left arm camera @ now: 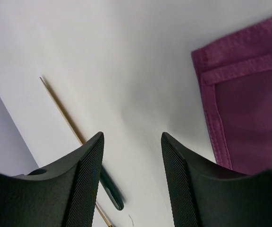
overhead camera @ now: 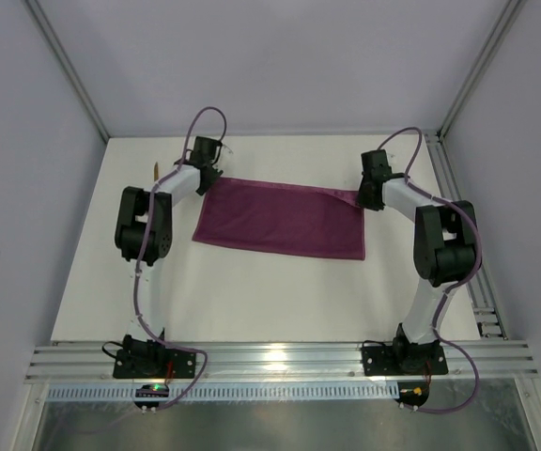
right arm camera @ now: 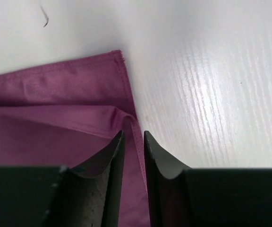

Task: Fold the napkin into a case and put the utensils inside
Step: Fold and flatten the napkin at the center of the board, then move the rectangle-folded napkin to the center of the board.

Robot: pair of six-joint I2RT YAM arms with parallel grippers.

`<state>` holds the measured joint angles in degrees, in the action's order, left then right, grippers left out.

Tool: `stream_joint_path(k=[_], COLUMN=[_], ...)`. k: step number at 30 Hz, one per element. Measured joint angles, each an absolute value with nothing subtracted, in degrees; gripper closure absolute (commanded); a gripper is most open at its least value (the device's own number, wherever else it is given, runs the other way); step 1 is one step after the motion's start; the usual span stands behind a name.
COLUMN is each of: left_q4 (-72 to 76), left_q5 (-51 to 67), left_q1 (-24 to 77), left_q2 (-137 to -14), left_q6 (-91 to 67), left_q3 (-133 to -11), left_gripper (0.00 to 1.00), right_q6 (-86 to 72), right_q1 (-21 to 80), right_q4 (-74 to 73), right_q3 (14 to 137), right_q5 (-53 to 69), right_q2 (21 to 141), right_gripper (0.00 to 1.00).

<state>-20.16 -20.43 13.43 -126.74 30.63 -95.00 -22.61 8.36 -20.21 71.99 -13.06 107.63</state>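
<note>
The magenta napkin lies folded into a wide flat rectangle in the middle of the white table. My left gripper hovers at its far left corner. In the left wrist view this gripper is open over bare table, with the napkin's hemmed corner to its right. To its left lie the utensils, thin and gold with a dark handle; fork and knife are not distinguishable. A gold tip shows from above. My right gripper is at the far right corner, jaws slightly apart, with the napkin's hem running between them.
White enclosure walls stand on the left, right and far sides. Aluminium rails run along the near edge under both arm bases, and another rail runs along the right side. A small dark thread lies beyond the napkin's corner.
</note>
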Motion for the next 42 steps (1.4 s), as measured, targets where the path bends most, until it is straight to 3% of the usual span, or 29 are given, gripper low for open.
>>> stream_joint_path(k=[4,10,14,21,26,34,42], left_q4=[-19.5,-22.2,-26.7,-34.7,-37.3,-38.2,-37.9], left_q5=[-22.5,-21.3,-16.9,-6.1,-1.1,2.3,4.1], left_q1=[13.4,13.4,13.3,11.6,10.9,10.7,10.7], left_q2=[-127.6,-125.6,-117.7,-103.9,-103.7,-109.6,-109.7], left_q6=[30.2,27.7,25.8,21.3,18.7,15.5,13.9], left_q3=[-96.4,-95.2,-88.4,-79.0,-75.0,-74.3,-74.2], left_gripper=[0.45,0.45,0.44,0.35,0.34,0.43,0.66], right_q6=[-22.6,-21.5,-20.7,-20.5,-21.5,-23.3,-24.2], right_q1=[7.1,6.6,6.2,5.8,7.2,7.8,7.8], right_q4=[-21.1,-23.8,-24.5,-23.7,-23.6,-21.8,-18.8], right_q3=[74.7,83.9,85.5,65.1,51.1,40.4,39.0], right_q5=[-13.4,-13.6,-13.4,-9.5,-5.7,-0.3,2.5], right_q2=[110.1,113.8,112.2,95.3,85.9,81.4,81.3], right_gripper=[0.61,0.61,0.60,0.50,0.48,0.51,0.68])
